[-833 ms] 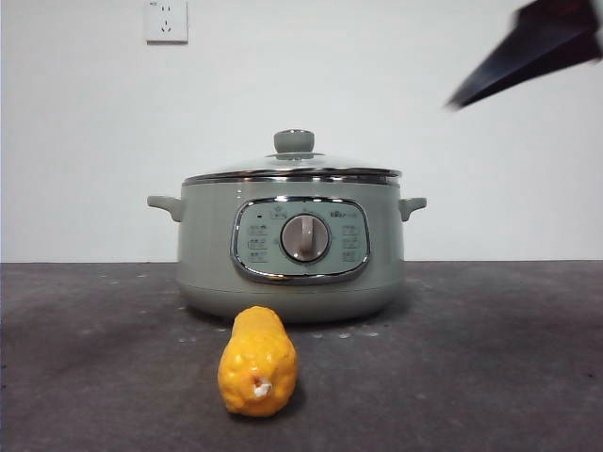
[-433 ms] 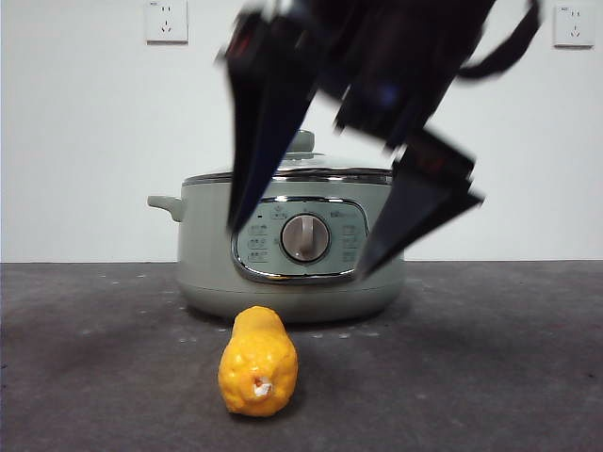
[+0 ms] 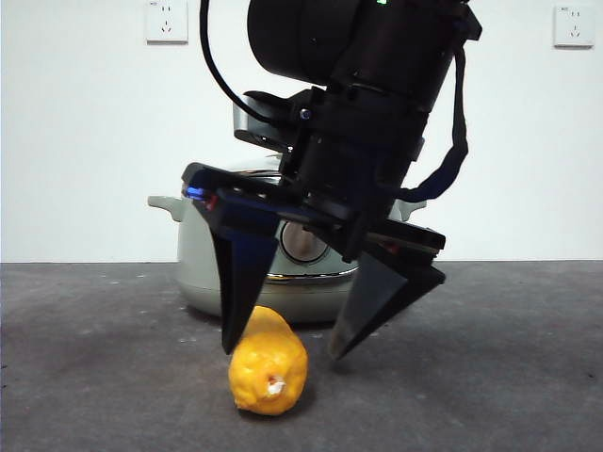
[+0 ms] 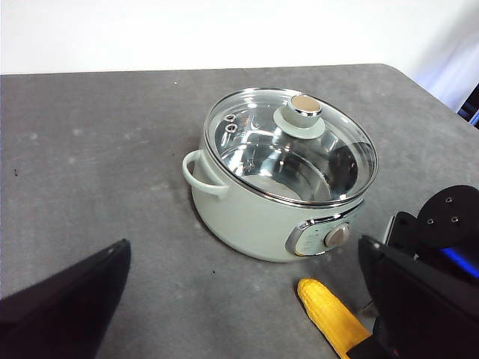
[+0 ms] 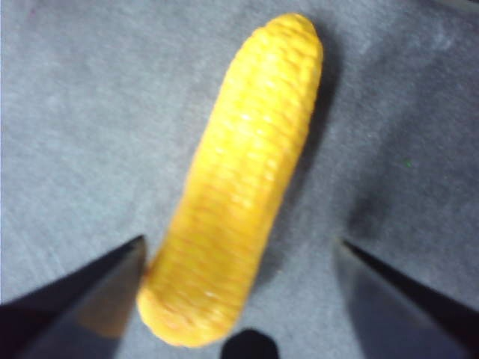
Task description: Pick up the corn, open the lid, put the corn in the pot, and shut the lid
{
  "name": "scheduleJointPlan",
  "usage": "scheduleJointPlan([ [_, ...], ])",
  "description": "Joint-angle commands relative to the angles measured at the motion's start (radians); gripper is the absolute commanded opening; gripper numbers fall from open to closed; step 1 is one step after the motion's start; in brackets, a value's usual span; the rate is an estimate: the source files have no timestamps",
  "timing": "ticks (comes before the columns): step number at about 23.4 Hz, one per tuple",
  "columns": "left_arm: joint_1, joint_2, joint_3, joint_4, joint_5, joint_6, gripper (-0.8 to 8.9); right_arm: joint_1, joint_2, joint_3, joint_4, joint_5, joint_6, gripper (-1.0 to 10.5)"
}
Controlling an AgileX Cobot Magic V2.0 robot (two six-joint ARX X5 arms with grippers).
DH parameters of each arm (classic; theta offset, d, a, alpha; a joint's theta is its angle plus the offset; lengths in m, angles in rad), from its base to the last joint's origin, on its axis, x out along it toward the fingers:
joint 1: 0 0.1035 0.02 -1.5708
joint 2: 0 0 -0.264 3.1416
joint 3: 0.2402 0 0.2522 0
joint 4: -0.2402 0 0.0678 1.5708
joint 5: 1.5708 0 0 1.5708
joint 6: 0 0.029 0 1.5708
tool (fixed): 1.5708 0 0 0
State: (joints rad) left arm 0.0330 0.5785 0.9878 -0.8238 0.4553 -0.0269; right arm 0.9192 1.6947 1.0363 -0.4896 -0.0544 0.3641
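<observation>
Now straddling corn [image 3: 268, 369] with right gripper [image 3: 283, 350], jaws spread wide, nothing held, one jaw touching cob, likely lining up a grasp. Corn on table [image 3: 509, 377] just before pot [image 4: 247, 217], lid [image 4: 290, 153] on. Left gripper [image 4: 239, 299] waiting, open.

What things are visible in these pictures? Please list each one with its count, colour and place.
corn: one, yellow-orange, lying on the table in front of the pot, between the open jaws of the right gripper.
pot: one, pale sage green with a silver dial, standing on the table behind the corn.
lid: one, clear glass with a metal rim and a green knob, closed on the pot.
table: one, dark grey, under everything.
wall sockets: two, white, high on the white wall behind.
right gripper: one, black, low over the table, jaws open on either side of the corn.
left gripper: one, black, held away from the pot, jaws open, holding nothing.
</observation>
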Motion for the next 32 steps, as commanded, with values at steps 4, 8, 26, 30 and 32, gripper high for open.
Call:
scheduleJointPlan([
  [4, -0.002, 0.000, 0.003, 0.001, 0.001, 0.002, 6.37, 0.005, 0.005, 0.003, 0.025, 0.002, -0.002, -0.1],
  [8, -0.002, 0.000, 0.003, 0.001, 0.002, 0.002, 6.38, 0.005, 0.003, 0.003, 0.035, 0.003, -0.028, -0.1],
  [26, -0.190, 0.336, 0.076, 0.246, 0.045, 0.002, 6.37, 0.082, -0.848, 0.005, -0.344, 0.274, -0.071, -0.1],
  [30, -0.290, 0.500, 0.198, 0.250, -0.030, 0.036, 6.37, 0.082, -0.942, 0.006, -0.434, 0.332, -0.039, -0.1],
  [32, -0.333, 0.587, 0.261, 0.257, -0.064, 0.052, 6.37, 0.082, -0.977, 0.006, -0.473, 0.351, -0.021, -0.1],
])
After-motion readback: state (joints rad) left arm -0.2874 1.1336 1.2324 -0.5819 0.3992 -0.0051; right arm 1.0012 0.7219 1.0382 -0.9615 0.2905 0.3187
